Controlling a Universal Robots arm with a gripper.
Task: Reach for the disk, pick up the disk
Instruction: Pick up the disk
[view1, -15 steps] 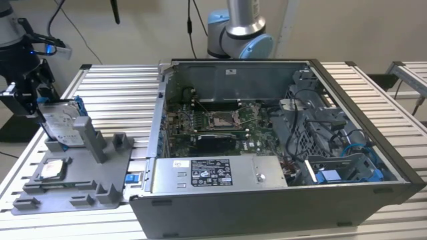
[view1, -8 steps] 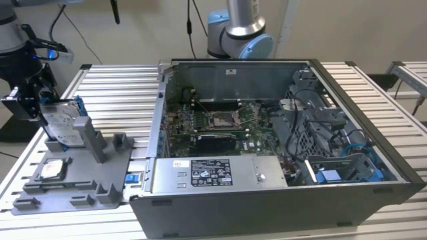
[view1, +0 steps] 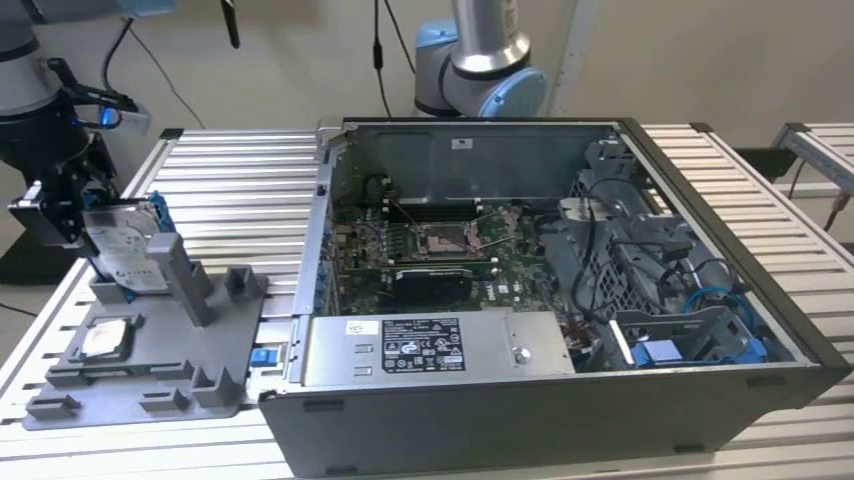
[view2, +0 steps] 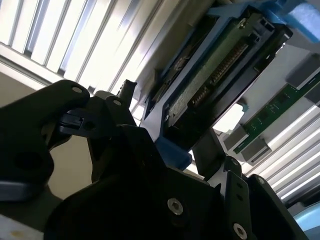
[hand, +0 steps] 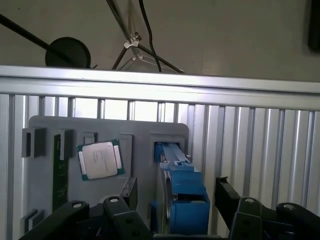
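Straddling the disk (hand: 182, 200) standing in its grey holder (hand: 140, 131), the gripper (hand: 175, 184) is spread — jaws either side, contact not discernible.

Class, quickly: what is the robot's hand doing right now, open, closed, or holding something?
Hand: open, straddling the upright disk, not clamped on it.

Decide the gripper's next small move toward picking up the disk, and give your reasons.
Probably close the fingers. In the first wrist view the gripper straddles the disk with a gap visible on each side, so it looks open and not yet gripping. In the exterior view the disk stands upright in a grey holder, so closing should come before any lift.
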